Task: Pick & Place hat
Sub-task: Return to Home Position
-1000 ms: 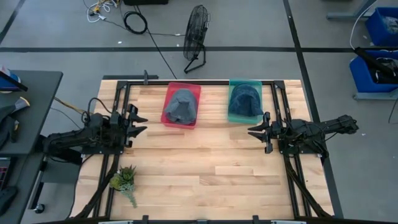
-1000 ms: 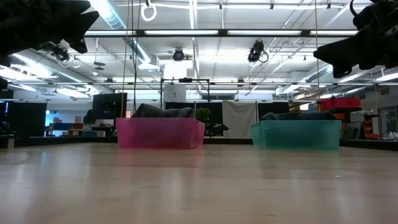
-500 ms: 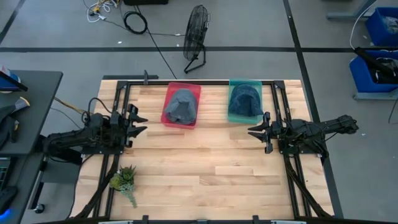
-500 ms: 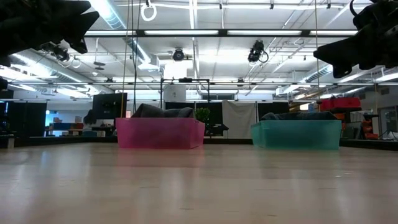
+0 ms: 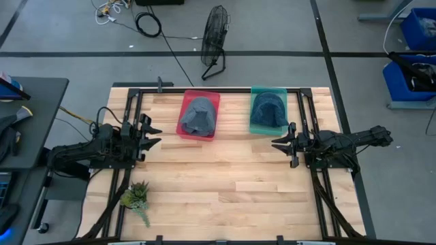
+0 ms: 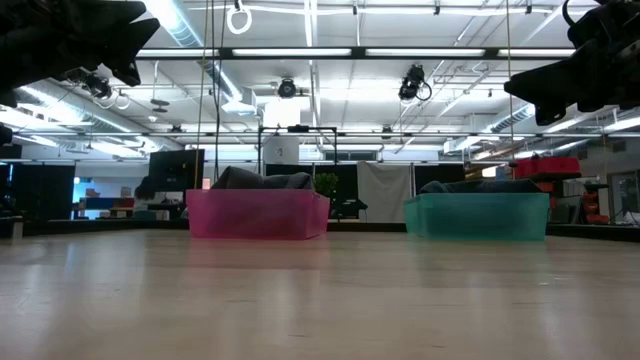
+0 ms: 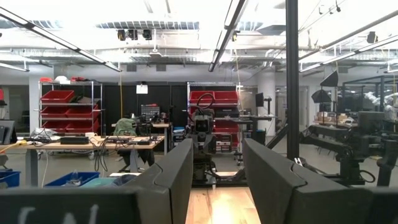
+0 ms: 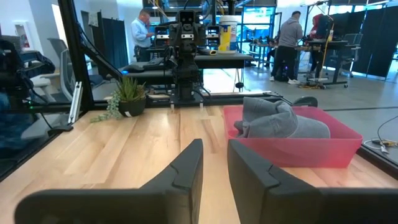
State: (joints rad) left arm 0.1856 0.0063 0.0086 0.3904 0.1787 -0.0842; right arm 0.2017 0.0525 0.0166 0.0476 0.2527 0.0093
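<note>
A grey hat [image 5: 198,114] lies in a red bin [image 5: 204,93] at the table's far side, and a dark blue hat [image 5: 268,109] lies in a teal bin [image 5: 253,129] to its right. The low view shows the red bin [image 6: 257,215] and the teal bin [image 6: 476,215] with the hats' crowns above their rims. My left gripper [image 5: 155,135] hovers open near the table's left edge, well left of the red bin. My right gripper [image 5: 276,143] hovers partly shut just nearer than the teal bin. The right wrist view looks across at the grey hat [image 8: 280,121].
A small potted plant [image 5: 136,197] stands near the table's near left corner. A floor fan [image 5: 215,41] stands beyond the far edge. Bare wood lies between the arms and toward the near edge. People [image 8: 289,43] work in the room behind.
</note>
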